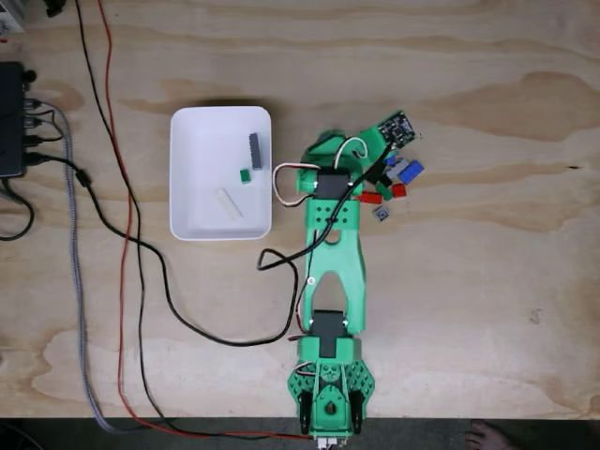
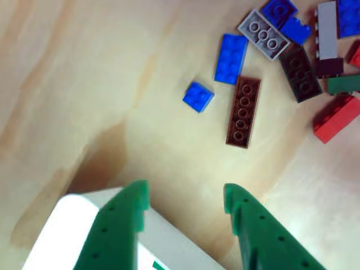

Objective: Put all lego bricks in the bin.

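Note:
In the other view my gripper [image 2: 185, 194] is open, its two green fingers [image 2: 132, 216] hanging above bare wood with nothing between them. Several lego bricks lie beyond the tips. A small blue one [image 2: 198, 96] is nearest, then a long brown plate [image 2: 243, 111], a blue plate [image 2: 231, 58], a grey one [image 2: 262, 35], a black one [image 2: 301, 73] and a red one [image 2: 336, 118]. A corner of the white bin [image 2: 62, 230] shows behind the left finger. In the fixed view the bin [image 1: 202, 216] holds a grey brick [image 1: 255, 150], a green one [image 1: 244, 175] and a white one [image 1: 229, 203]. The brick pile [image 1: 398, 178] lies right of the arm [image 1: 333, 253].
A black box [image 1: 11, 120] with plugged-in cables sits at the left edge of the fixed view. Black, red and grey cables [image 1: 127, 234] run across the table left of and below the bin. A person's toes [image 1: 487, 436] show at the bottom right.

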Robot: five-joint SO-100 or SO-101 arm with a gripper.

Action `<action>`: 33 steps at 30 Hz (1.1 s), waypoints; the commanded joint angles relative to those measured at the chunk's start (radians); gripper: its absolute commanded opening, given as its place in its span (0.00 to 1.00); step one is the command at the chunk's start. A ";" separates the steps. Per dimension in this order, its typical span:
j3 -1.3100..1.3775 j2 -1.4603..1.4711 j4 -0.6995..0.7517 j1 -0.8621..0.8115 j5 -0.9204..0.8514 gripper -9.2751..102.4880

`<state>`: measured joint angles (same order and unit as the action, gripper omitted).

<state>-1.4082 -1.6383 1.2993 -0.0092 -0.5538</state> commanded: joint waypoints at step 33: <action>-0.152 -0.084 -0.244 -0.061 -0.089 0.08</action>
<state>-1.4742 -1.1520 1.0677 -0.0721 -0.7317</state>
